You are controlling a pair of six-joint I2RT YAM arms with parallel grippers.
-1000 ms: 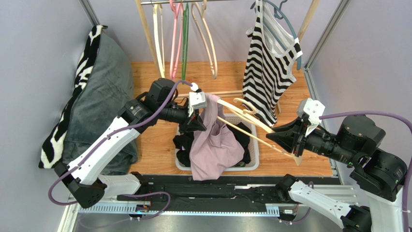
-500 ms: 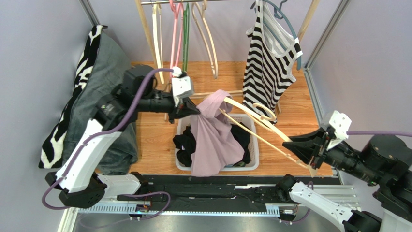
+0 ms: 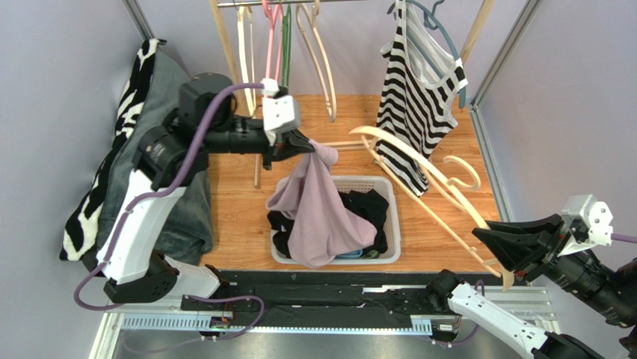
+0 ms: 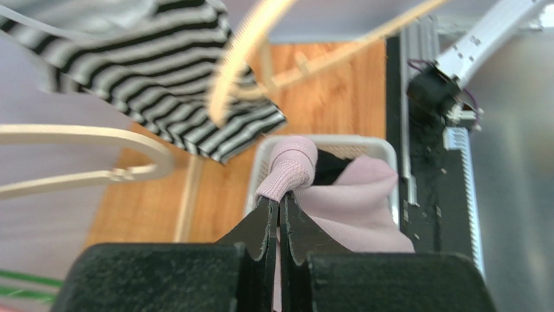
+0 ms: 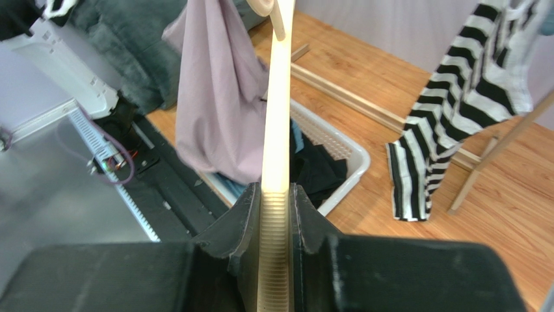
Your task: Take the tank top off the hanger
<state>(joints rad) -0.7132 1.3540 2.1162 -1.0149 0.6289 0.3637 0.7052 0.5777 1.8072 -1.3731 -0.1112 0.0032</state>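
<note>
Top external view shows the left tool (image 3: 308,144) clamped on the tank top (image 3: 318,217), which hangs over the basket (image 3: 390,224) clear of the hanger (image 3: 396,140) pinched in the right tool (image 3: 486,241), so lowering it gently, with the hanger well apart, seems best.

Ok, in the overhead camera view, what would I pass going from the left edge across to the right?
Grey cushion → left fingers → pink tank top → striped top → right fingers, shut on the cream hanger.
</note>
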